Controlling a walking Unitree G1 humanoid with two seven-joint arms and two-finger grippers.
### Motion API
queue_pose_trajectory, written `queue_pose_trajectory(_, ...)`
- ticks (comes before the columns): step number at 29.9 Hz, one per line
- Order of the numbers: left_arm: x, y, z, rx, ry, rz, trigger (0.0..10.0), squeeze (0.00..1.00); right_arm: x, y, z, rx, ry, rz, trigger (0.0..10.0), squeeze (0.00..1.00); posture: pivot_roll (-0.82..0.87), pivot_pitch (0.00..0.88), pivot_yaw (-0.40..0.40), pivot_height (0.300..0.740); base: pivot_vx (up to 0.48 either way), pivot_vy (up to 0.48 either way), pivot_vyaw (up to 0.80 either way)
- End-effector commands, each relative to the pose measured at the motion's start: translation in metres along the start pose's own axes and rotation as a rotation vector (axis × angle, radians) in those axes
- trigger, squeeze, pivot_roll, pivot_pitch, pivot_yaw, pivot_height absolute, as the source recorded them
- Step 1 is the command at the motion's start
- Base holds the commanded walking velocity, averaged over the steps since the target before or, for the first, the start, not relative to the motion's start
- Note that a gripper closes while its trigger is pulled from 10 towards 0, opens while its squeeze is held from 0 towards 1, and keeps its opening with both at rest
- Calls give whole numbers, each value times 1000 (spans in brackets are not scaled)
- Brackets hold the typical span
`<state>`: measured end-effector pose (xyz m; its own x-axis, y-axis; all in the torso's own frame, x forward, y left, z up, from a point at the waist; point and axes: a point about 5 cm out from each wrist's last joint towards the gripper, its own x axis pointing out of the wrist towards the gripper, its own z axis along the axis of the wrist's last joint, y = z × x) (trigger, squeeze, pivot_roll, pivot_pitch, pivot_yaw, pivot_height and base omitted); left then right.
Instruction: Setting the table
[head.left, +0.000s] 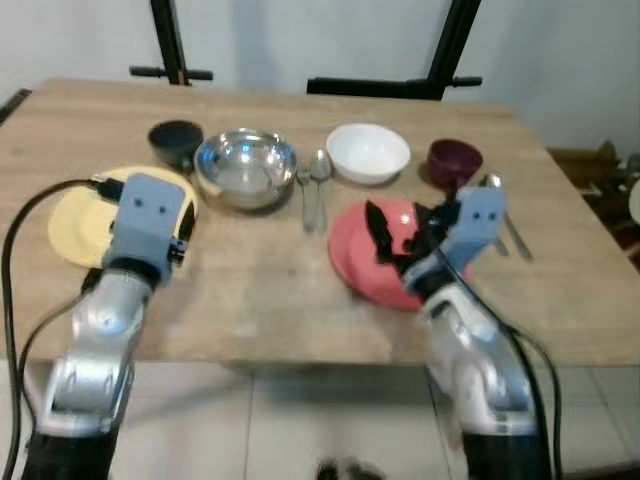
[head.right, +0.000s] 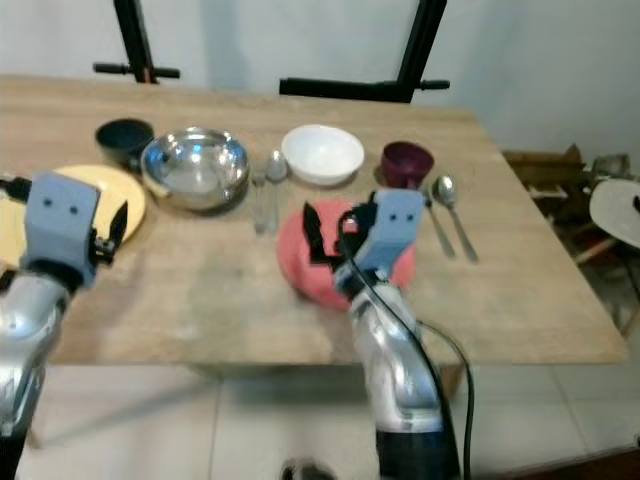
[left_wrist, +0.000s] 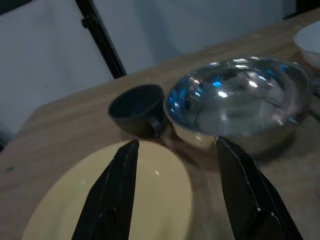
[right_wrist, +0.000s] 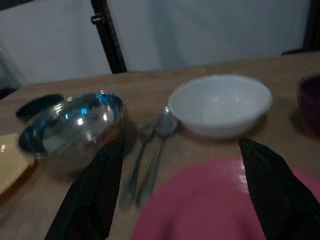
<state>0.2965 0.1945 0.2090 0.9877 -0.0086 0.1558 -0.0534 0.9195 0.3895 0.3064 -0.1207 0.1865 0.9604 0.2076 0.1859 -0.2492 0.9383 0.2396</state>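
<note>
On the wooden table (head.left: 250, 290), a yellow plate (head.left: 80, 228) lies at the left. My left gripper (left_wrist: 176, 142) hovers open over its right edge, with nothing between the fingers. A pink plate (head.left: 362, 268) lies near the front, right of centre. My right gripper (head.left: 400, 232) stands open above it, fingers (right_wrist: 272, 185) spread wide over the plate (right_wrist: 200, 200). Across the back sit a dark cup (head.left: 175, 142), a steel bowl (head.left: 246, 168), a spoon and fork (head.left: 315, 190), a white bowl (head.left: 368, 152) and a maroon cup (head.left: 455, 160). Another spoon (head.left: 508, 222) lies at the right.
Black stand legs (head.left: 170, 40) rise behind the table's far edge. Bare wood stretches between the two plates along the front edge. Right of the table are a brown box (head.left: 590, 160) and a white round object (head.right: 615, 205) on the tiled floor.
</note>
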Motion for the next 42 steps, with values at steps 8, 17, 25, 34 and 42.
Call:
queue_pose_trajectory(8, -10, -13, 0, -36, -27, -212, 10000, 0, 4, 9, -4, -21, 93, 88, 10000, 0, -26, 24, -15, 740, 387, 0, 0)
queue_pose_trajectory(17, -21, -26, 4, 35, -47, -470, 10000, 0, 16, 19, -7, -13, 143, 140, 10000, 0, -23, 28, -24, 740, 0, 0, 0)
queue_pose_trajectory(25, -15, -14, 13, 60, -74, -426, 10000, 0, 36, 48, -20, 25, 238, 235, 10000, 914, -14, 33, -30, 740, 0, 0, 0)
queue_pose_trajectory(34, -15, 33, 18, 138, -75, -188, 10000, 0, 63, 78, -36, 61, 362, 314, 10000, 1000, 41, 53, -67, 740, 0, 0, 0)
queue_pose_trajectory(42, -28, 57, 23, 196, -64, -120, 10000, 0, 85, 79, -41, 59, 411, 209, 10000, 0, 112, 79, -104, 740, 0, 0, 0)
